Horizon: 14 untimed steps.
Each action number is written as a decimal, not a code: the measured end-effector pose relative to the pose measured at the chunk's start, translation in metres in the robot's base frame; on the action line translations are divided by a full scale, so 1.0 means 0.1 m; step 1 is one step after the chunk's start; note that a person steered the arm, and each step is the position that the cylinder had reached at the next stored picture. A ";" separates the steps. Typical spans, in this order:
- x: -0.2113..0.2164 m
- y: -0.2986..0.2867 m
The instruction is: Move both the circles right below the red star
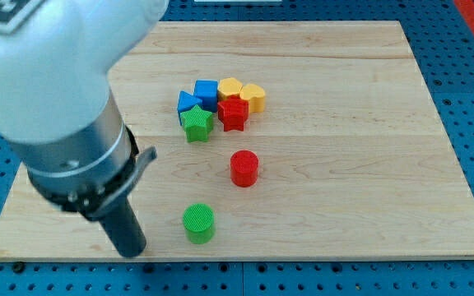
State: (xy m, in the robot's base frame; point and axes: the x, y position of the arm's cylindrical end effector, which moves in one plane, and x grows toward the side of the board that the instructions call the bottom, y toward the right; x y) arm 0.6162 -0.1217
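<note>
The red star (233, 113) sits in a tight cluster at the board's upper middle. The red circle (243, 168) stands alone below it, a little to the right. The green circle (198, 223) stands near the board's bottom edge, left of the red circle. My tip (132, 250) rests near the bottom edge, to the left of the green circle and apart from it.
The cluster also holds a green star (196, 124), a blue triangle-like block (189, 103), a blue cube (206, 90), a yellow hexagon-like block (230, 87) and a yellow heart (253, 96). The arm's large grey body (48, 90) covers the board's upper left. The wooden board (369, 164) lies on a blue pegboard.
</note>
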 end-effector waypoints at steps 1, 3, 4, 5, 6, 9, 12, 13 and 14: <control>-0.02 0.77; -0.22 0.65; -0.23 0.37; -0.38 0.50; -0.62 0.45; -0.81 0.91; -0.84 0.97; -0.99 1.12; -1.07 1.34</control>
State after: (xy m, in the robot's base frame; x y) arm 0.5090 0.0120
